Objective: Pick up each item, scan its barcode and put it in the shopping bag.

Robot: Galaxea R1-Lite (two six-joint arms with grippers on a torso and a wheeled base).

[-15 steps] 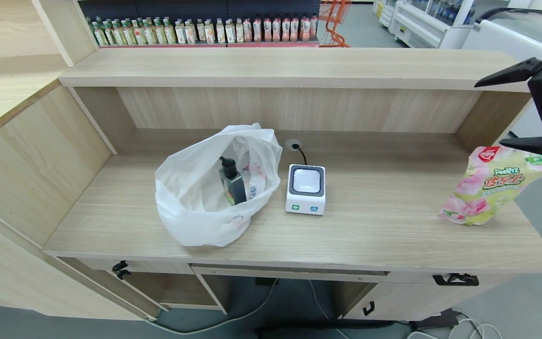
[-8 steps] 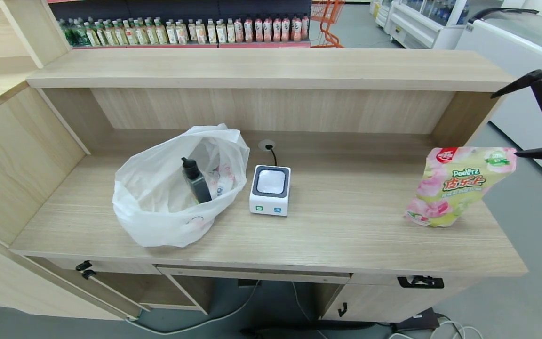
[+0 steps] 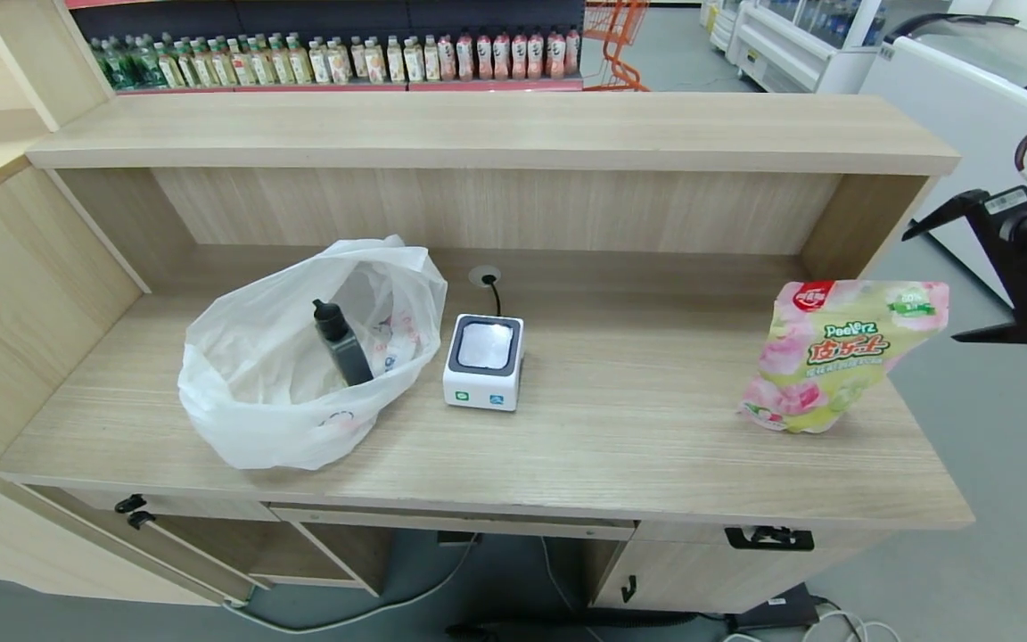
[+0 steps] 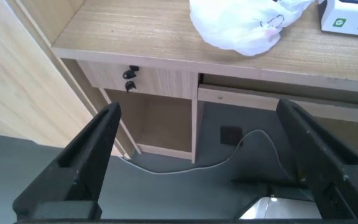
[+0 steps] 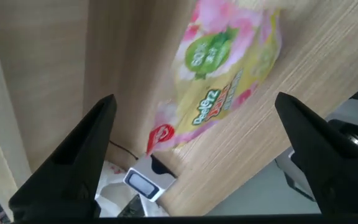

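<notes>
Our left tool hangs spread and empty. On the surface, the shopping bag already holds a dark bottle. Right of the scanner, the snack pouch stands unscanned, with our right tool spread wide beside it.

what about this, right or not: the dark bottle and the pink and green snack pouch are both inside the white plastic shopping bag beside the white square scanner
No: only the dark bottle is inside the white plastic shopping bag beside the white square scanner. The head view shows the pink and green snack pouch outside it, on the wooden counter.
</notes>
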